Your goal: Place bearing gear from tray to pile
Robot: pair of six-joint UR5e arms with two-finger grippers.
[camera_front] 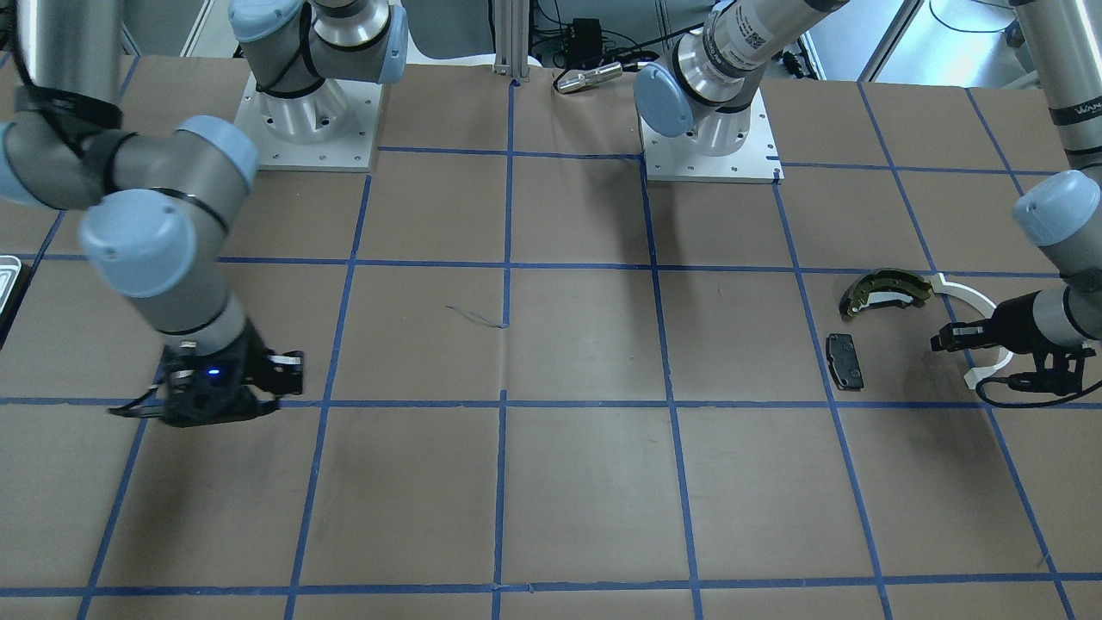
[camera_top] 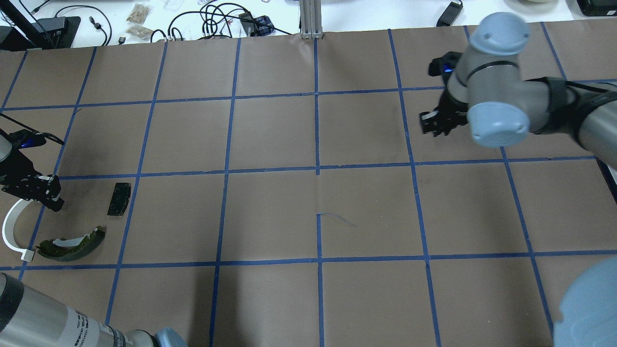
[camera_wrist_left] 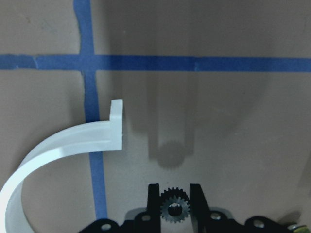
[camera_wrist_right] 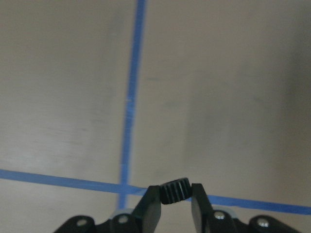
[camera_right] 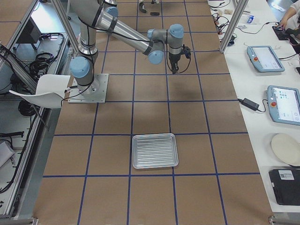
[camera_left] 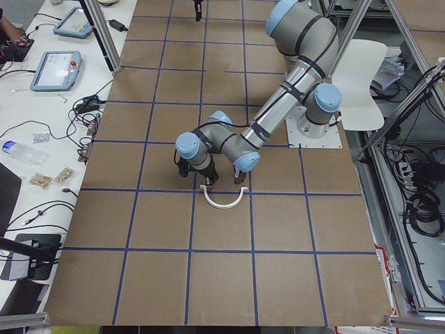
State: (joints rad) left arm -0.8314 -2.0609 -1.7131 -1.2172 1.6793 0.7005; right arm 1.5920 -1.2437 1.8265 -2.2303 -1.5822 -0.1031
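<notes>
- Seemingly well along: finds the left gripper (camera_wrist_left: 175, 191) clamped on a bearing gear (camera_wrist_left: 174, 209), hanging low over the brown paper (camera_wrist_left: 233, 121), just beside the white arc (camera_wrist_left: 63, 145) of the pile (camera_front: 891, 282), not yet let go.
- Leaves only the lowering and release for that piece, by this reading.
- Finds the right gripper (camera_wrist_right: 175, 194) likewise pinching a second gear (camera_wrist_right: 174, 188), above the brown paper, well apart from both the tray (camera_right: 154, 151) and the pile.
- Shows nothing lying on the tray in the right-side view, so probably nothing more to fetch after these two.
- Looks like dark metal for both gears: small, round, fine-toothed at the rim, with a bore through the middle on the left one; seen edge-on at the right, bore hidden.
- Reads the arc as smooth white plastic, a flat band bent to a half ring, with a squared tab at its end.
- Sets beside it an olive-yellow brake shoe (camera_top: 79, 246), curved and dull, and a black pad (camera_top: 119, 198), flat and rectangular.
- Takes the tray for pale, ribbed, rounded at the corners.
- Crosses the matte paper with blue tape (camera_top: 317, 135).
</notes>
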